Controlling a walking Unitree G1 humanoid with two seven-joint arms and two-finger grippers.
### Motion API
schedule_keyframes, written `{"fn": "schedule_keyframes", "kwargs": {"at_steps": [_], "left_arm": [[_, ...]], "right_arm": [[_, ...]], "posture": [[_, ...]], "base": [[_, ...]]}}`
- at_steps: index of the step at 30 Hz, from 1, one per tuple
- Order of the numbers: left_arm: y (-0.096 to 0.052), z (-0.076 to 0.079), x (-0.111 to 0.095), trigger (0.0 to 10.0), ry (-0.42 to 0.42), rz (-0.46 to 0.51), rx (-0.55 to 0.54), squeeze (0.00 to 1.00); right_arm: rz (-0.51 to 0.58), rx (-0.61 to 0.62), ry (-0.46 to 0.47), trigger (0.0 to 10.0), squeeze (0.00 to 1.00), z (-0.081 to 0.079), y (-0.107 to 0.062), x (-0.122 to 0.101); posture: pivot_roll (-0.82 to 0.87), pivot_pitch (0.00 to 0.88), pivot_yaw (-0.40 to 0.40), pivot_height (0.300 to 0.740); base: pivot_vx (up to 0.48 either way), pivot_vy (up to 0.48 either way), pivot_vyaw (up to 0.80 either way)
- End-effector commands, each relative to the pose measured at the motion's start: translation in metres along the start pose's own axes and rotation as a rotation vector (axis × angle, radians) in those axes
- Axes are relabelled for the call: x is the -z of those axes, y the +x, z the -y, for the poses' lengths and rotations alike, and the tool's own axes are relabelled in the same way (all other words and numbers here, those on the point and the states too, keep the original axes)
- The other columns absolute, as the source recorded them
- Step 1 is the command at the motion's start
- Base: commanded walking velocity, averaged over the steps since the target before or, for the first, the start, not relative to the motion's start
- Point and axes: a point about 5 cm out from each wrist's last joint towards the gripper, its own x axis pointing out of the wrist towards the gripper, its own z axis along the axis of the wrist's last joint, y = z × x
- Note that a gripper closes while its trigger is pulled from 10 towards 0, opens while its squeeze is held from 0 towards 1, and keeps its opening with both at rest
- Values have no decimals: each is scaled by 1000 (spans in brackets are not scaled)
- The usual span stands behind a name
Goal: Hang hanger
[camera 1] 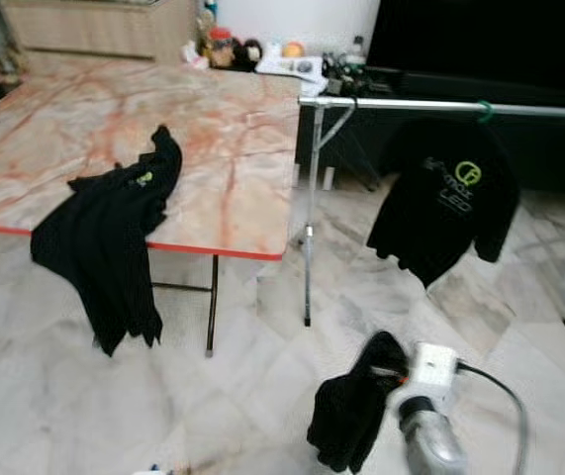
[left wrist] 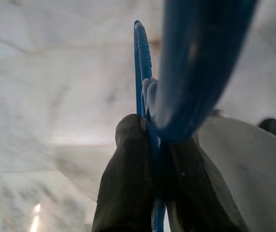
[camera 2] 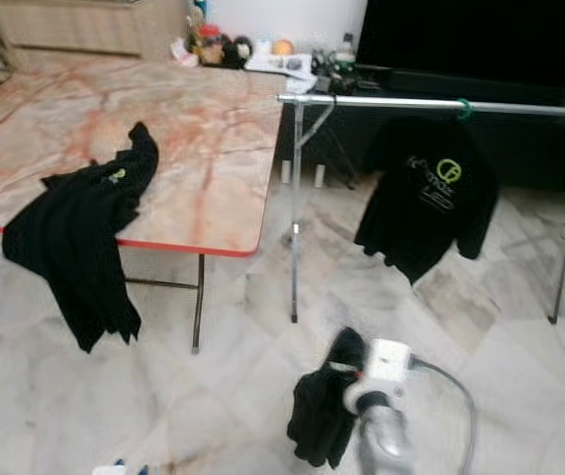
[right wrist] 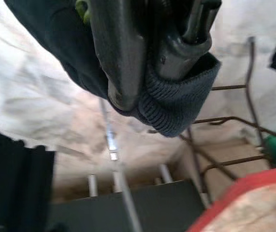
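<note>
Right tool low centre-right of frame, fingers clamped on a bunched black shirt, ribbed collar pinched between them in the wrist view. Left tool closed tight on a blue hanger, thick plastic squeezed between both pads; marble floor behind it.

Rail runs across upper right, w/ one black tee already hanging off a green hook. Another black shirt droops over the near edge of the worktop, left of frame.

Risks, as I read it: shirt isn't on the hanger yet, so hooking now puts up a bare hanger. Grip is on the collar only, so fabric could slide out or drag on the floor. Hanger may twist in the pads. Draped shirt looks ready to slip off the edge.

Containers: jars and small clutter at the far end, contents too blurred to tell.
</note>
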Motion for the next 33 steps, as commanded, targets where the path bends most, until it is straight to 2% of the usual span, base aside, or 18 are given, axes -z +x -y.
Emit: {"fn": "schedule_keyframes", "kwargs": {"at_steps": [1,7,24,33], "left_arm": [[-3,6,16,10000,0,-60,13,0],[-3,7,16,10000,23,-59,24,0],[-3,6,18,10000,11,-66,23,0],[-4,2,20,10000,-1,-70,19,0]], "right_arm": [[27,19,-12,10000,0,8,0,-6],[31,18,-11,10000,0,7,1,-7],[73,11,-5,10000,0,5,5,-17],[73,0,-8,10000,0,3,6,-17]], "posture": [[48,88,-9,740],[52,83,-13,740],[48,62,-14,740],[49,38,-9,740]], "base": [[0,371,0],[0,375,0],[0,352,0],[0,62,0]]}}
